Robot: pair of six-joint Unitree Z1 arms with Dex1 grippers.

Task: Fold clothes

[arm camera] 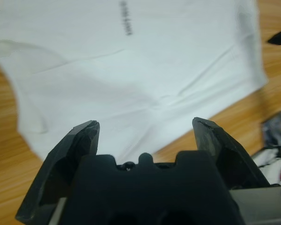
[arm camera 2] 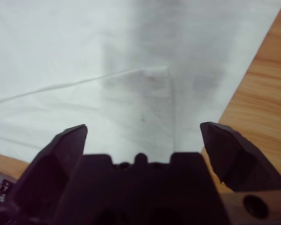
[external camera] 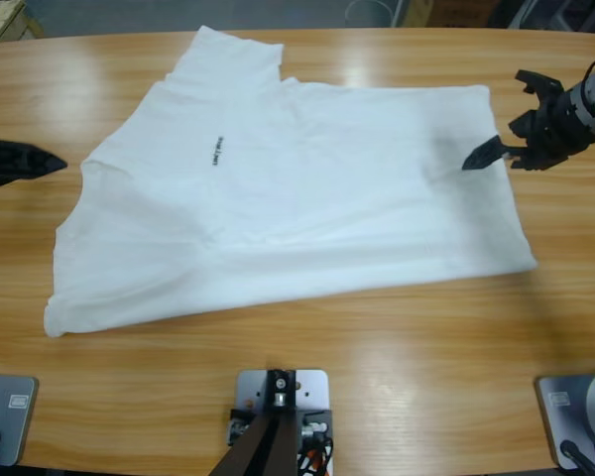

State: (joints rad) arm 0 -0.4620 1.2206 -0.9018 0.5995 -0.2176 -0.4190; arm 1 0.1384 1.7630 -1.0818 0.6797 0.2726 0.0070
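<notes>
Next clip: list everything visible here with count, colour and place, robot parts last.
T-shirt: one, white, spread flat across the table's middle, partly folded, neck end toward the left.
Text mark: one, dark, small, on the T-shirt's chest.
Table: one, light brown wood, under everything.
Left gripper: one, black, at the high view's left edge, over bare wood just off the T-shirt, jaws open, holding nothing.
Right gripper: one, black, on a silver-grey arm from the right edge, jaws open over the T-shirt's right edge, holding nothing.
</notes>
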